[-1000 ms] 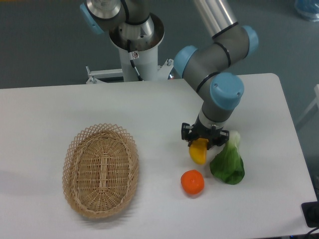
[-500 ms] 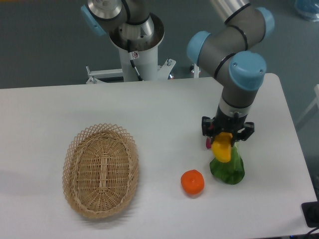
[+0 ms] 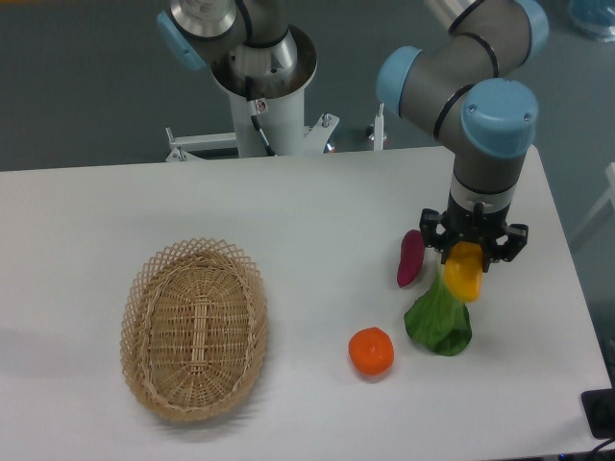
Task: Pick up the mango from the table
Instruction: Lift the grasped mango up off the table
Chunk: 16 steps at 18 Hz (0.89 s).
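Smooth oval mango in black claw, woven wicker basket

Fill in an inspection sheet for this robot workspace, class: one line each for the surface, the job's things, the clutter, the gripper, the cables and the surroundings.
Surface: white table with rounded corners, looks clean.
Job's things: mango held in the gripper, in front of the leafy green.
Clutter: wicker basket at left, with nothing seen inside; orange; leafy green vegetable; purple-red sweet potato lying beside the gripper.
Gripper: gripper shut on the mango, pointing down.
Cables: a black cable on the robot's base column.
Surroundings: grey-blue floor behind the table; a dark object at the lower right edge, too cut off to identify.
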{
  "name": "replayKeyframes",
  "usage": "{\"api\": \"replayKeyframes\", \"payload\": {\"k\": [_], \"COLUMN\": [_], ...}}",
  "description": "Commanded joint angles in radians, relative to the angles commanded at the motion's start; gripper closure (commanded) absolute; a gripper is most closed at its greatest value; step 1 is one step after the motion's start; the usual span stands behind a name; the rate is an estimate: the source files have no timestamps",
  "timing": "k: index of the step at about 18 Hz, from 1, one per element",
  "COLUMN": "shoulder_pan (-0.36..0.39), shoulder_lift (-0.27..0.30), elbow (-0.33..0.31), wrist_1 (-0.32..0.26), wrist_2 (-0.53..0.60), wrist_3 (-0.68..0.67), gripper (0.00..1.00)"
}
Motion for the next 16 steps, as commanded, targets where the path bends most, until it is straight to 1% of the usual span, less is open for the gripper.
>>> {"api": "replayKeyframes", "payload": {"k": [3,16], "shoulder_pan": [0.002,0.006], "shoulder_lift": [-0.003,-0.002], "elbow": [0.011,0.005], "wrist_1": [-0.002,0.0], "wrist_2": [0.003,0.006], "wrist_3": [0.003,0.026], "gripper": [0.64,0.63]}}
